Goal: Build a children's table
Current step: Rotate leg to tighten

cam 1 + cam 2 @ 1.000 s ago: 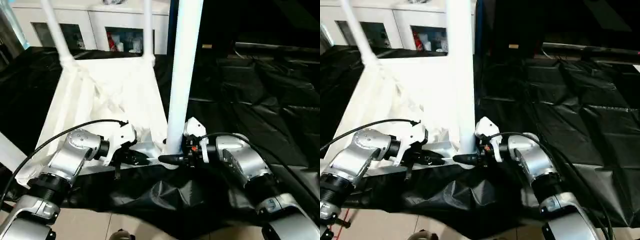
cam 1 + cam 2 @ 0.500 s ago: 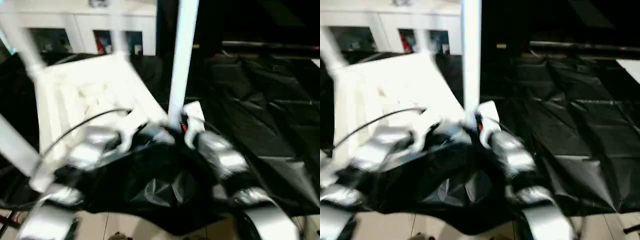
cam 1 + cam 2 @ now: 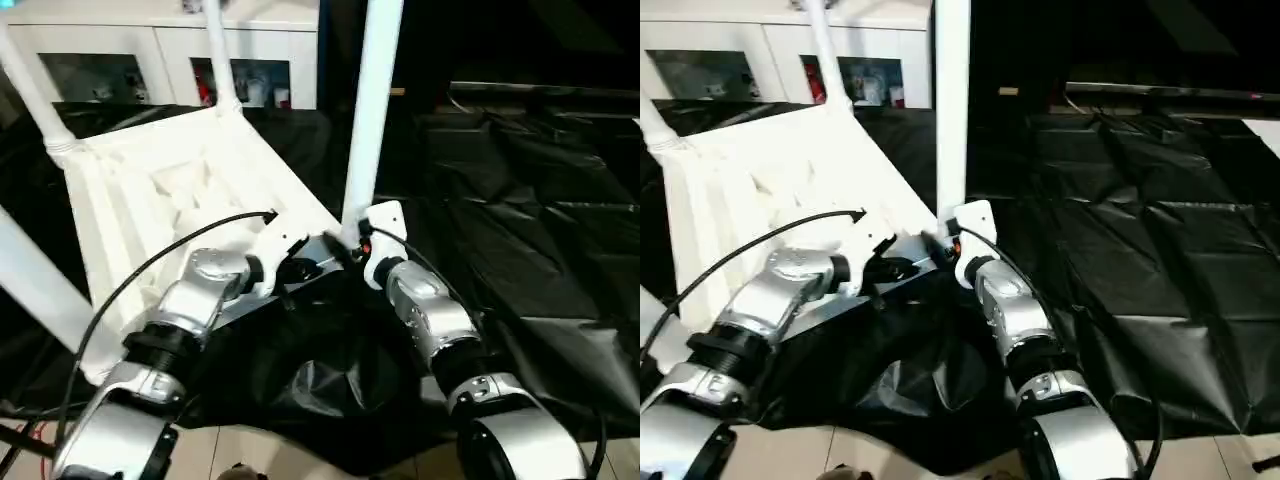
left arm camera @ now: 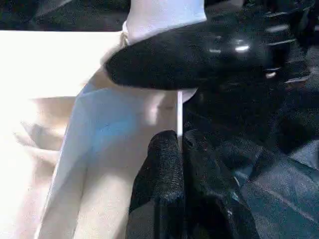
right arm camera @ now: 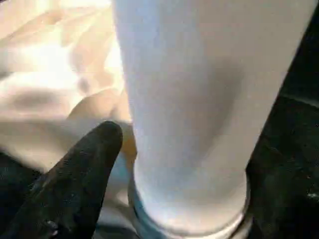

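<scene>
The children's table (image 3: 170, 190) lies upside down on crumpled black plastic sheeting (image 3: 540, 230), its ribbed white underside facing up and its tapered tube legs standing in the rounded corner sockets. The head views take in the whole layout: the near right leg (image 3: 368, 120) rises straight up between the two silver forearms, two more legs (image 3: 218, 55) stand at the far corners, and a fourth shows at the near left. Behind stands a white cabinet with glass doors (image 3: 160, 70). Both arms converge on the near right corner, but at that spot the fingers are too small to read from above. The wrist views supply the detail. The left claw (image 4: 180, 149) is clenched on the thin white rim of the tabletop (image 4: 124, 149), its two matte black fingers pressed together with the edge between them; a glossy black finger of the other claw crosses above it. From the right wrist, the smooth round leg fills a ringed socket, and one black finger (image 5: 79, 174) of the right claw (image 3: 940, 250) lies beside the base, apart from the tube; its grip looks released, though the second finger is hidden.
</scene>
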Tool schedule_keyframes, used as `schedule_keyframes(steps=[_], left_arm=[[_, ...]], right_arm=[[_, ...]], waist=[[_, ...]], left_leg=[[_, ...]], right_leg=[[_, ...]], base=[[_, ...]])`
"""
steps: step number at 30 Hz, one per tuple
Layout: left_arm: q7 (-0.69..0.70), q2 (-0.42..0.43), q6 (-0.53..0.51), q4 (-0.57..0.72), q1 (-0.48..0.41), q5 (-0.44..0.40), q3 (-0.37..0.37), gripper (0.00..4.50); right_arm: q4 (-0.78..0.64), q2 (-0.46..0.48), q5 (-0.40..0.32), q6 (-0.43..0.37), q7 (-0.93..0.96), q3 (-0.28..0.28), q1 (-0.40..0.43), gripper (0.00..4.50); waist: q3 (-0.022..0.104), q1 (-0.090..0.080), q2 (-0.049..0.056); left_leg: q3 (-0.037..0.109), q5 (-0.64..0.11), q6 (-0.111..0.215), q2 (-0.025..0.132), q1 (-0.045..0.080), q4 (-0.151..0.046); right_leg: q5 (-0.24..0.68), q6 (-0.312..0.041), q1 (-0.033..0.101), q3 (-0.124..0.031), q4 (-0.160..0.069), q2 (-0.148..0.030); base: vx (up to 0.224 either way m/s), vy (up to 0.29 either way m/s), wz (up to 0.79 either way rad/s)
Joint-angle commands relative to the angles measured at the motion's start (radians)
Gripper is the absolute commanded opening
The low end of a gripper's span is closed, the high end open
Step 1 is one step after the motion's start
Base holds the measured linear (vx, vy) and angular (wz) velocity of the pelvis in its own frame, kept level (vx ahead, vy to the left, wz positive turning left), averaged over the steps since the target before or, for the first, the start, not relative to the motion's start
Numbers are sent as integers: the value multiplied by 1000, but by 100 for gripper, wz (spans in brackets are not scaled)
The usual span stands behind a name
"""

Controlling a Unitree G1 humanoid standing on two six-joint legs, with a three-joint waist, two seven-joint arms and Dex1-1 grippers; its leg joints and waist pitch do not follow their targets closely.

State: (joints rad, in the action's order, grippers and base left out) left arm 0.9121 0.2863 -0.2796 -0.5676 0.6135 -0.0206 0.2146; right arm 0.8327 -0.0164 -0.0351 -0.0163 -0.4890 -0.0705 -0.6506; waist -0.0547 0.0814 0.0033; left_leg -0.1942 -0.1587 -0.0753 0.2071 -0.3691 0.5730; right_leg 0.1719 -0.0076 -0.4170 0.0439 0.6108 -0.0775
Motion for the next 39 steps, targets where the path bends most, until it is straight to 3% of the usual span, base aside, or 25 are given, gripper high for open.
schedule_keyframes(steps=[1,5,7,9,13,18,25,34,39], left_arm=[[84,-8,62,57,-12,50,28,0],[189,45,86,91,-39,66,43,0],[272,84,103,123,-61,85,55,0],[344,124,110,150,-81,95,64,0],[390,153,125,150,-91,99,64,0],[441,187,132,166,-107,110,66,0],[454,197,131,169,-112,108,70,0],[374,157,123,141,-99,97,50,0],[267,98,93,113,-68,91,28,0]], right_arm=[[-52,-2,14,0,-169,-100,18,376],[-127,-82,-9,-12,-358,-133,48,376],[-152,-124,-15,-18,-439,-145,59,376],[-171,-170,-29,-27,-533,-157,65,376],[-196,-213,-47,-45,-623,-172,69,376],[-246,-251,-57,-70,-709,-184,83,376],[-242,-248,-57,-74,-719,-195,86,348],[-254,-209,-59,-106,-658,-178,108,276],[-161,-117,-41,-108,-411,-111,78,266]], waist=[[72,2,1],[70,10,2],[69,12,-2],[67,16,1],[65,19,1],[67,29,-4],[68,31,-3],[67,32,-4],[64,17,-3]], left_leg=[[10,-241,21,15,9,-59],[8,-240,36,19,10,-57],[8,-247,35,21,10,-59],[7,-276,30,24,14,-60],[8,-297,20,25,17,-62],[7,-271,19,23,16,-60],[7,-262,18,24,15,-60],[8,-274,10,23,16,-61],[13,-313,-19,18,16,-65]], right_leg=[[156,-201,57,-33,-68,-50],[160,-212,56,-32,-67,-50],[171,-215,56,-32,-67,-50],[207,-216,51,-32,-68,-49],[249,-209,47,-33,-71,-51],[221,-211,48,-34,-67,-51],[222,-212,47,-33,-66,-52],[246,-203,46,-34,-70,-53],[346,-171,45,-35,-80,-56]], base=[[0,0,0],[0,0,0],[0,0,0],[0,0,0],[0,0,0],[0,0,0],[0,0,0],[0,0,0],[0,0,0]])
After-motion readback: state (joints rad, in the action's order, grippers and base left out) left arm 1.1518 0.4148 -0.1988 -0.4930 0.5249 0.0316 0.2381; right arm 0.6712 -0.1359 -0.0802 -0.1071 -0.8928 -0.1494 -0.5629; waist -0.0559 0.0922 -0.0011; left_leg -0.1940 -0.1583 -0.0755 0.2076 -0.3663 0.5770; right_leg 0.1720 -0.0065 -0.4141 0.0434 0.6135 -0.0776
